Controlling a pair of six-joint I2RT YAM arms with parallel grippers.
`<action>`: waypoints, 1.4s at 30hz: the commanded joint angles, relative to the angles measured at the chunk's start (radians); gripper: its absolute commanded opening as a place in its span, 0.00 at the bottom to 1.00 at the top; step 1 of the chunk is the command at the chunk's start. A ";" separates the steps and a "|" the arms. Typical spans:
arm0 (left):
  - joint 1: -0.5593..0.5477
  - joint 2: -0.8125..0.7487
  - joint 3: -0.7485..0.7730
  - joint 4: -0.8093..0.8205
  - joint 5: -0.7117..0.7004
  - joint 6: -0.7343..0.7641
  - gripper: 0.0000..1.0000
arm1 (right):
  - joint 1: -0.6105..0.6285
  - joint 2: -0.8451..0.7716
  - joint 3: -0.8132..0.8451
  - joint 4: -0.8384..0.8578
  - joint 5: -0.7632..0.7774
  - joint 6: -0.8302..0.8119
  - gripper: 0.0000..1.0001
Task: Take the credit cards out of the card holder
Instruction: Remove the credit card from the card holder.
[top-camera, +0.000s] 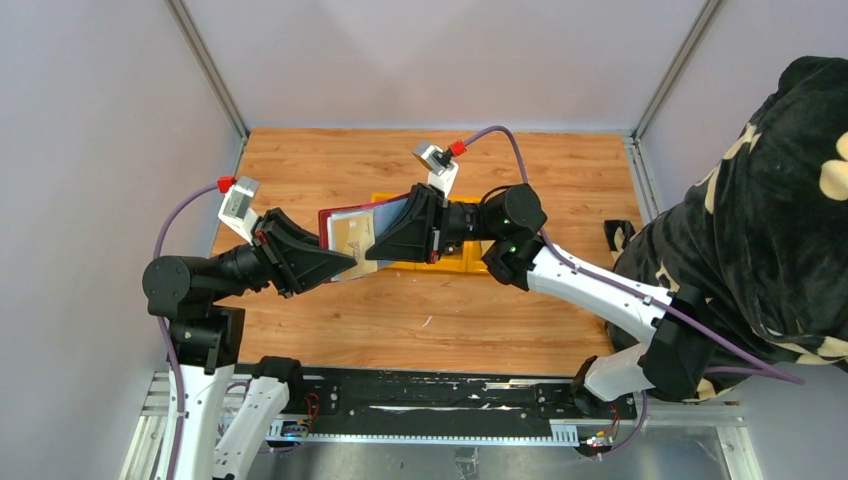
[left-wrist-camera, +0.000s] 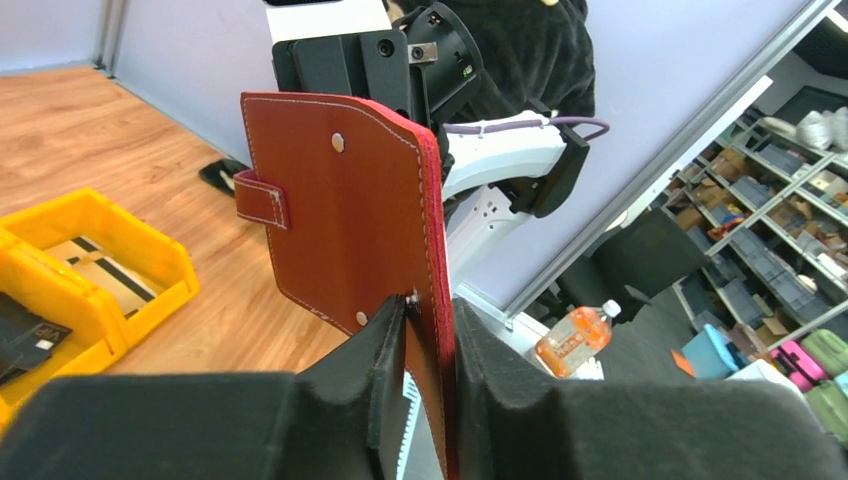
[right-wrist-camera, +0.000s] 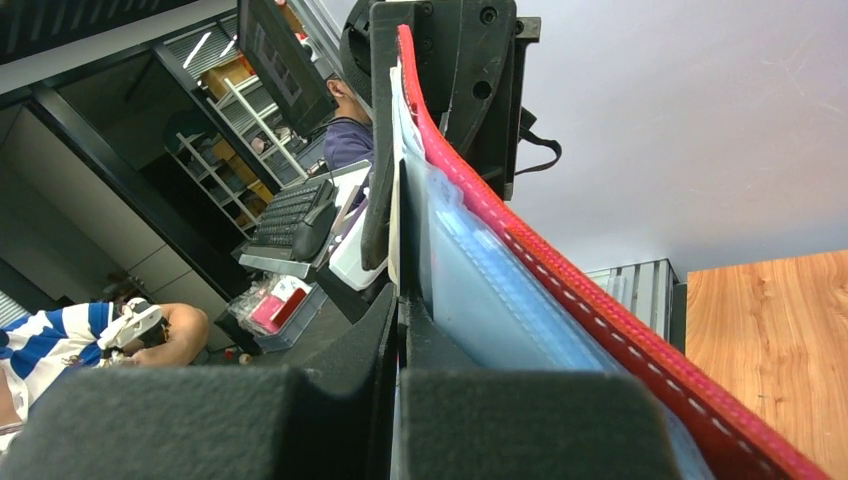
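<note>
The wooden table (top-camera: 430, 330) is lying bare in front, and both arms are reaching in over its middle, meeting above the yellow bin (left-wrist-camera: 165, 290). The bin is sitting on the table just beyond them. In the left wrist view two of its compartments are showing. One is holding a tan card with a dark stripe (left-wrist-camera: 100, 262) and the neighbouring one is holding a bulky black object.

The card holder (top-camera: 345, 235) is hanging in the air between the two grippers, opened out and standing on edge, its closing tab (left-wrist-camera: 262, 198) sticking out from the red cover. From above, a tan rectangle (top-camera: 352, 236) is showing on its inner face, probably a card sitting in its pocket.

The left gripper (left-wrist-camera: 432, 310) is straddling the cover's edge with its jaws standing slightly apart. I cannot tell whether the pads are pressing on the leather. The right gripper (right-wrist-camera: 401, 305) is pinching fully closed on a pale inner leaf (right-wrist-camera: 393, 150) beside the bluish clear sleeve. Whether that leaf is a card or a pocket is not clear.

The step in hand looks like drawing a card free. Doing it well is calling for one arm to be anchoring the cover firmly while the other is pulling straight along the pocket's opening, not sideways. The pinch should be taking the card alone, since dragging the sleeve would lift the whole holder.
</note>
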 joint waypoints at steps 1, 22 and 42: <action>0.002 -0.009 0.001 0.078 0.012 -0.040 0.20 | 0.015 -0.022 -0.026 0.043 -0.025 -0.005 0.00; 0.002 -0.012 0.067 -0.007 -0.019 0.027 0.00 | -0.010 -0.121 -0.114 0.021 0.019 -0.038 0.18; 0.002 -0.019 0.192 -0.330 -0.078 0.380 0.00 | -0.045 -0.157 -0.081 -0.051 0.018 -0.064 0.00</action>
